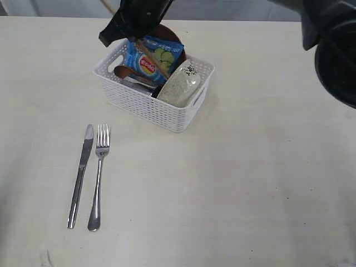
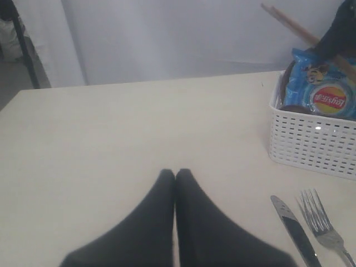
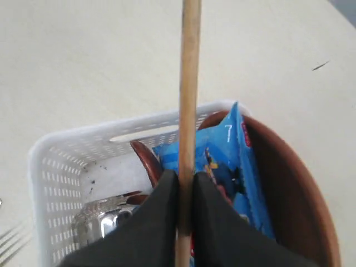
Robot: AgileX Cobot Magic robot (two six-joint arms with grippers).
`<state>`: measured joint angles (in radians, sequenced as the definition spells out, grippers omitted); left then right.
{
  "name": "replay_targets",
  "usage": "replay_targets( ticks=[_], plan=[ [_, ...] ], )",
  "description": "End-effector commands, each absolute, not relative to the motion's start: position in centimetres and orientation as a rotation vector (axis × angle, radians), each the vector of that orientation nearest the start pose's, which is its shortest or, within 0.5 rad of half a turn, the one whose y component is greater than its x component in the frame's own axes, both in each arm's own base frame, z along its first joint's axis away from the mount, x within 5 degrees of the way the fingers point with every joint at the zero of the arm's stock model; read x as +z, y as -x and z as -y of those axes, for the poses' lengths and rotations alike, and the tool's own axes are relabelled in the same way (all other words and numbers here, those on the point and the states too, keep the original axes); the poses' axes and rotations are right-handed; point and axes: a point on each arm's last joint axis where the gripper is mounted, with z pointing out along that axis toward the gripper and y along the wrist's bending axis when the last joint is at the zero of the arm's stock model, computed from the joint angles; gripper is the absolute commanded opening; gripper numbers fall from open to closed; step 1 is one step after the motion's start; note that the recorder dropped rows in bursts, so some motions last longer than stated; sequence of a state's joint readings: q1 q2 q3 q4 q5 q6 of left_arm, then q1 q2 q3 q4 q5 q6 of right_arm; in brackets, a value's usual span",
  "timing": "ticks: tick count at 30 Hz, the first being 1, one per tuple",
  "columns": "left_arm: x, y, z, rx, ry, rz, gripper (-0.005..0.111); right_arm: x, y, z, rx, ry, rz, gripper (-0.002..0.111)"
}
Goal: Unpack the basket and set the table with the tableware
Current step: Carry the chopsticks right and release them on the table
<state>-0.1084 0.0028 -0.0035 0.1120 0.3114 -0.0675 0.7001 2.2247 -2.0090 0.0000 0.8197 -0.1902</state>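
The white basket (image 1: 146,102) stands at the table's (image 1: 250,183) far middle. It holds the off-white bowl (image 1: 181,84), a steel cup (image 3: 103,219), the reddish-brown spoon (image 3: 146,158), a brown plate (image 3: 289,183) and a blue chip bag (image 1: 154,57). Above the basket's far side, my right gripper (image 3: 185,181) is shut on the wooden chopsticks (image 3: 189,83), which slant up out of the basket. A steel knife (image 1: 82,173) and fork (image 1: 99,177) lie side by side nearer the front left. My left gripper (image 2: 175,173) is shut and empty over bare table, left of the knife (image 2: 295,231).
The right arm's dark bulk (image 1: 334,50) hangs over the upper right of the exterior view. A pale wall (image 2: 167,39) rises behind the table's far edge. The chip bag (image 3: 222,161) lies against the plate, under the chopsticks.
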Motion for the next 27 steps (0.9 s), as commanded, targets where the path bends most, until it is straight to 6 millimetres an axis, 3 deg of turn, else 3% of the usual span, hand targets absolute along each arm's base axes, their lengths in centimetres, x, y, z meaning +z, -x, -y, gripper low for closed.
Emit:
replay_targets(
  ticks=[1, 9, 15, 20, 23, 27],
  plan=[
    [18.6, -5.4, 0.3, -0.028, -0.111, -1.783, 0.000, 28.0, -37.8, -31.8, 0.203, 1.083, -2.217, 0.000],
    [18.6, -5.4, 0.3, -0.028, -0.111, -1.783, 0.000, 34.9, -36.2, -28.1, -0.055, 1.073, -2.117, 0.000],
    [18.6, -5.4, 0.3, -0.028, -0.111, -1.783, 0.000, 36.2, -36.2, -23.7, -0.410, 0.978, -2.252, 0.000],
    [18.6, -5.4, 0.3, -0.028, -0.111, -1.783, 0.000, 34.8, -38.3, -18.8, -0.469, 0.753, -2.422, 0.000],
    [18.6, -5.4, 0.3, -0.028, -0.111, -1.783, 0.000, 31.8, -39.6, -14.8, -0.484, 0.603, -2.581, 0.000],
    [18.6, -5.4, 0.3, -0.028, -0.111, -1.783, 0.000, 26.6, -39.7, -9.8, -0.473, 0.471, -2.819, 0.000]
  ],
)
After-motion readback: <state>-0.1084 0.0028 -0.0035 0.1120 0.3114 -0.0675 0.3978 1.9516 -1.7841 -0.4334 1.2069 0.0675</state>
